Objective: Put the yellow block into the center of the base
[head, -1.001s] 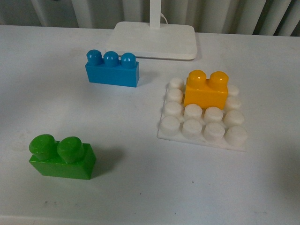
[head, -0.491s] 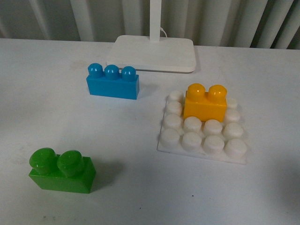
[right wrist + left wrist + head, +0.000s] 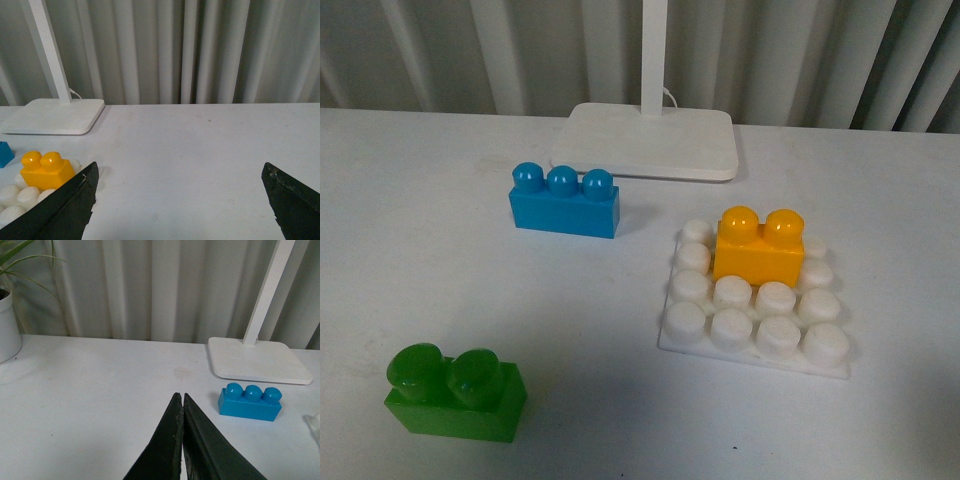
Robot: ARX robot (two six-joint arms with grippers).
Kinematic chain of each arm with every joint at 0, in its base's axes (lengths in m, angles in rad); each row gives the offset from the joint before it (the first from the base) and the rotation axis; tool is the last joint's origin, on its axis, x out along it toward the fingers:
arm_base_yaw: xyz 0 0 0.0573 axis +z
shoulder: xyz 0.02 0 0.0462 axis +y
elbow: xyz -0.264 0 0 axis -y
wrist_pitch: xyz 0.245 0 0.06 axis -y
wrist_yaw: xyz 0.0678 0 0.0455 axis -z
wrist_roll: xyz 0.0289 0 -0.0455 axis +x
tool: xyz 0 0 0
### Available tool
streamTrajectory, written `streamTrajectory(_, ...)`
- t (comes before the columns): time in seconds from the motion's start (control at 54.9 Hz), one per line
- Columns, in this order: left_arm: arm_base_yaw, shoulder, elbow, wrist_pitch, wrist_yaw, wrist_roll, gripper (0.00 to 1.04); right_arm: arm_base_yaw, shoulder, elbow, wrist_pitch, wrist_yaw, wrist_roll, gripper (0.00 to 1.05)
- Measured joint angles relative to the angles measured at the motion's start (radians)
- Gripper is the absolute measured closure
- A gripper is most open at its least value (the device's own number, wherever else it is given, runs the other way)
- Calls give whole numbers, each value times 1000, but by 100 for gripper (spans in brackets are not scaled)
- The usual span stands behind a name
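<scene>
Sitting on base (image 3: 752, 335): yellow block (image 3: 759, 247); left jaws closed, right jaws apart.

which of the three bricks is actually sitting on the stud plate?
The yellow block. It stands on the studs of the white base; the blue brick and green brick both rest on the bare table, apart from the base.

Your front view looks down across the table (image 3: 440, 250) toward the curtain (image 3: 820, 50). Both wrist views sit low, facing that same curtain. The left wrist view shares the blue brick (image 3: 249, 402) and lamp stand (image 3: 257, 360) with the front; the right shares the yellow block (image 3: 44, 168), base (image 3: 20, 197) and lamp stand.
</scene>
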Motion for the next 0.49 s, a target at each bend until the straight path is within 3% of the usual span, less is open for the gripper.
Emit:
streamTrajectory(0.127,90,-63,-38,-24,110,-3,101,0,0,0,0,0,0,9)
streamTrajectory(0.491,116,-222,-103,-116,116,-6,101,0,0,0,0,0,0,9)
